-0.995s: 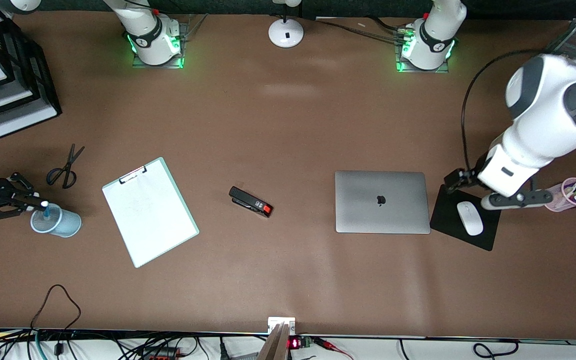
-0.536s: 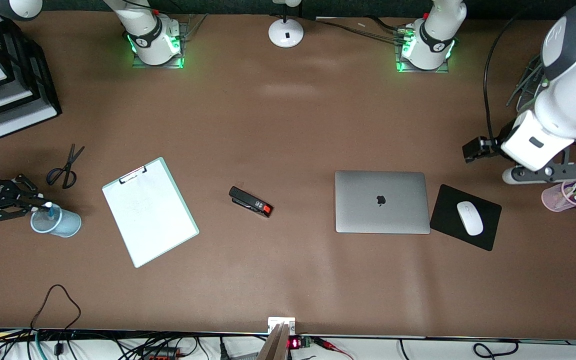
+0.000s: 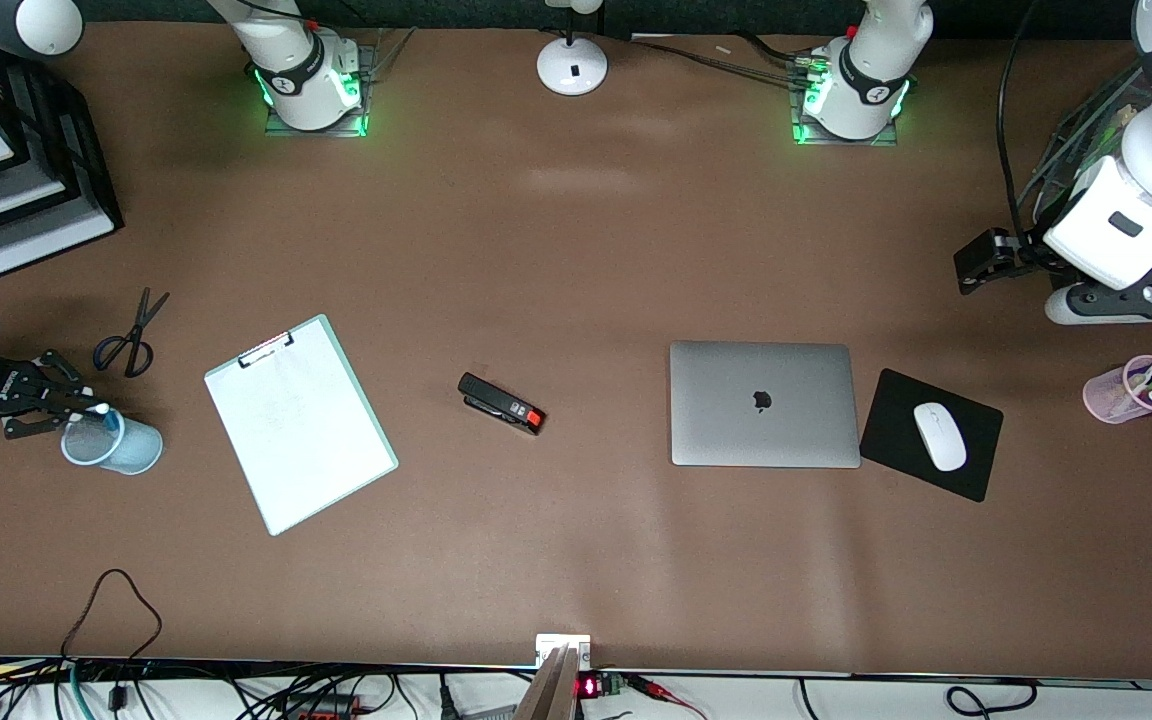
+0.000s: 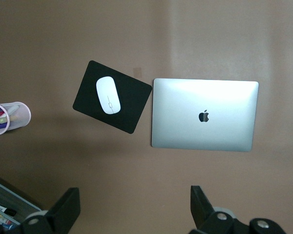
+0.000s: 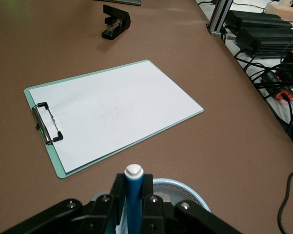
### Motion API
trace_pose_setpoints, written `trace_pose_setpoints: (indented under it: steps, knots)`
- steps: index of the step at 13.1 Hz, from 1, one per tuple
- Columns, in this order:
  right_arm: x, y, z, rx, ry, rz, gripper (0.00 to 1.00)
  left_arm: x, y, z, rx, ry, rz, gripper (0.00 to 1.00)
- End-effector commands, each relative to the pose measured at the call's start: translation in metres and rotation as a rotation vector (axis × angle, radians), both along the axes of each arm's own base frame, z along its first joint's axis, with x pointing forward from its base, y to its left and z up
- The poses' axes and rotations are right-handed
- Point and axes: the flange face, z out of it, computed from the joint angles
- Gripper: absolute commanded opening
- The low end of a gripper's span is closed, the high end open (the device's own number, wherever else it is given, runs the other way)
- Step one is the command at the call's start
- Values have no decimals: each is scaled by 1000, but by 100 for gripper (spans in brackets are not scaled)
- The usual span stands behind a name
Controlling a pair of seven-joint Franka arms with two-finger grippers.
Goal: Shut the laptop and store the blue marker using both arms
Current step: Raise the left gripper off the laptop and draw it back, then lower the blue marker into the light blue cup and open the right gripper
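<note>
The laptop (image 3: 761, 403) lies closed on the table, its silver lid with the dark logo facing up; it also shows in the left wrist view as the laptop (image 4: 205, 114). My right gripper (image 3: 86, 408) is shut on the blue marker (image 3: 108, 415) at the rim of a light-blue mesh cup (image 3: 114, 445). In the right wrist view the blue marker (image 5: 134, 195) stands upright in the right gripper (image 5: 134, 192), pale end up and lower end hidden. My left gripper (image 3: 1121, 300) hangs high near the left arm's end of the table. The left gripper (image 4: 134, 209) is open and holds nothing.
A mint-rimmed clipboard (image 3: 301, 425) and a black stapler (image 3: 501, 403) lie between the cup and the laptop, and scissors lie near the cup. A black mouse pad (image 3: 976, 470) with a white mouse (image 3: 939, 436) sits beside the laptop. A pink pen cup (image 3: 1111, 392) and black paper trays (image 3: 86, 170) stand at the table's ends.
The left arm has lifted off the mouse pad and drawn back toward its end of the table. The right gripper with the marker has shifted slightly at the cup's rim.
</note>
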Motion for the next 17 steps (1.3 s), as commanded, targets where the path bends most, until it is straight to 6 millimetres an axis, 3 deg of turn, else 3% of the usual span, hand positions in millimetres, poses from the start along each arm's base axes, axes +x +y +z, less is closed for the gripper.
trace_pose_setpoints:
  steps: [1,3,4,5,6,11,13,14,17]
  knots:
    - [4,-12,-9,28,-36,-7,14,0,4,4,20,12,-16,100]
    - [5,-12,-6,27,-40,-5,15,-1,5,5,21,12,-16,100]
    - [5,-12,-6,29,-37,-5,23,-1,5,5,21,12,-16,100]
    - [5,-11,-5,36,-26,-13,84,-1,5,6,21,11,-16,100]
    - [5,-10,-3,47,-12,-28,100,-2,5,7,20,10,-19,100]
    - [2,-7,25,78,74,-49,100,-2,5,8,21,10,-25,100]
    - [-1,-5,61,37,138,-57,100,-2,14,8,22,11,-29,100]
    - [-1,-2,88,-3,172,-73,100,-3,13,13,22,2,-31,100]
    - [9,32,151,-99,248,-109,100,-7,13,18,21,18,-33,100]
